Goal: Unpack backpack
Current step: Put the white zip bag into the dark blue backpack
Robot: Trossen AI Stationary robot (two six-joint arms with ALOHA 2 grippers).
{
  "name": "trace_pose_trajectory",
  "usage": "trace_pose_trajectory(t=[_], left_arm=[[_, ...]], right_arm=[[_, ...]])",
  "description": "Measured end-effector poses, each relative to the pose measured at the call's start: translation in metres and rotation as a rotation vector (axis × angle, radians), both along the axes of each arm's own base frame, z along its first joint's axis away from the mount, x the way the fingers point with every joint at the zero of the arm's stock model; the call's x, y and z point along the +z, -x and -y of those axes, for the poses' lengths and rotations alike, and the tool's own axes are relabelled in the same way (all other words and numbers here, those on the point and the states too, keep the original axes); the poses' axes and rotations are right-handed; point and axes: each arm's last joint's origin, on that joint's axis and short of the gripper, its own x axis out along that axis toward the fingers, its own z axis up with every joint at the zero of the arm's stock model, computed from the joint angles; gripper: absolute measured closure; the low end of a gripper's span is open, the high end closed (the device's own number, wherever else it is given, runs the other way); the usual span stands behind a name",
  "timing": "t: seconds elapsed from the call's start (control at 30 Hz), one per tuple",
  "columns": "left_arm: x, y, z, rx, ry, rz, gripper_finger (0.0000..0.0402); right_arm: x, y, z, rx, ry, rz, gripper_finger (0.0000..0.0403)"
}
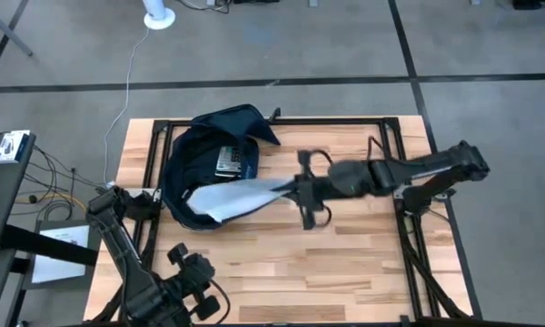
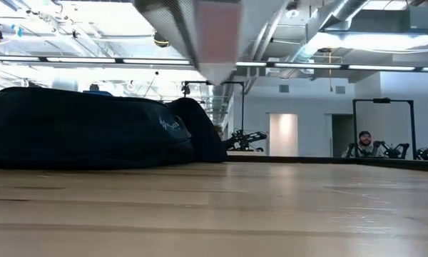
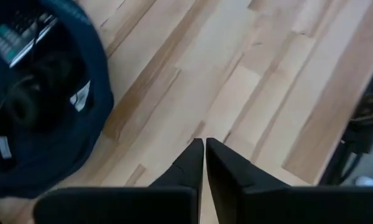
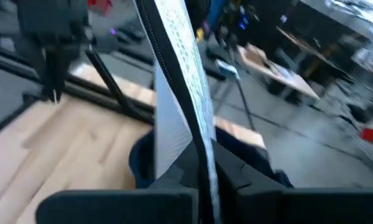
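1. The backpack [image 1: 204,168] lies open in the upper left part of the wooden table [image 1: 345,263] in the high view, its mouth turned toward the middle of the table. Inside it I see a flat device with buttons [image 1: 229,161], and in the left wrist view something dark and round that could be headphones [image 3: 25,106], but I cannot be sure.
2. The right gripper [image 1: 291,189] is near the centre of the frame, just to the right of the backpack. Its fingers are closed on the corner of a pale flat pouch [image 1: 236,195]. The pouch stretches from the gripper to the left, its far end hanging in the air above the bag; its long axis runs almost left to right, and it is already free of the bag.
3. The left gripper [image 1: 189,272] is at the lower left of the high view, apart from the backpack and below it. Its fingers are pressed together and hold nothing.
4. The right arm is clearly nearer to the backpack than the left one.
5. The table is of light wooden planks. In the low view there is a big bright room behind it, with a person [image 2: 364,140] far at the right.
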Motion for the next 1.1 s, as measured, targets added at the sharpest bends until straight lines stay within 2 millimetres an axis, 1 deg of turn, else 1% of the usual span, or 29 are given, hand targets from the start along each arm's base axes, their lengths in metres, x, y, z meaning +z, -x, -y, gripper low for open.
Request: trace_pose_trajectory(t=[0.07,0.17,0.27,0.4,0.5,0.67,0.73,0.8,0.83,0.9,0.97,1.03,1.1], left_arm=[[-0.007,0.002,0.000,0.030,-0.002,0.001,0.0395],[-0.013,0.002,-0.001,0.056,-0.007,0.001,0.0399],[-0.014,0.002,-0.001,0.070,-0.003,0.005,0.0401],[-0.014,0.002,0.000,0.069,0.001,0.007,0.0401],[-0.014,0.002,0.000,0.070,0.002,0.007,0.0401],[-0.014,0.002,0.000,0.071,0.002,0.008,0.0401],[-0.015,0.002,0.000,0.076,0.006,0.011,0.0401],[-0.015,0.002,0.000,0.080,0.010,0.014,0.0401],[-0.015,0.001,0.000,0.082,0.015,0.016,0.0401],[-0.015,0.001,0.001,0.084,0.020,0.017,0.0401],[-0.015,0.001,0.001,0.082,0.019,0.017,0.0401],[-0.015,0.001,0.000,0.068,0.010,0.009,0.0401],[-0.015,0.002,0.000,0.052,-0.003,-0.002,0.0402]], right_arm=[[0.001,-0.014,0.016,0.039,-0.013,0.078,0.0403],[-0.007,-0.037,0.040,0.113,-0.035,0.159,0.0403],[-0.024,-0.062,0.063,0.167,-0.039,0.206,0.0403],[-0.053,-0.097,0.093,0.138,0.027,0.187,0.0403],[-0.061,-0.126,0.113,0.124,0.038,0.193,0.0403],[-0.061,-0.175,0.145,0.132,0.101,0.258,0.0403],[-0.067,-0.192,0.159,0.120,0.118,0.251,0.0403],[-0.086,-0.209,0.172,0.108,0.102,0.171,0.0403],[-0.100,-0.215,0.177,0.104,0.083,0.102,0.0403],[-0.138,-0.225,0.188,0.097,0.048,-0.050,0.0403],[-0.171,-0.228,0.191,0.108,0.033,-0.188,0.0403],[-0.189,-0.228,0.187,0.115,0.011,-0.278,0.0403],[-0.194,-0.227,0.182,0.117,0.002,-0.338,0.0403]])
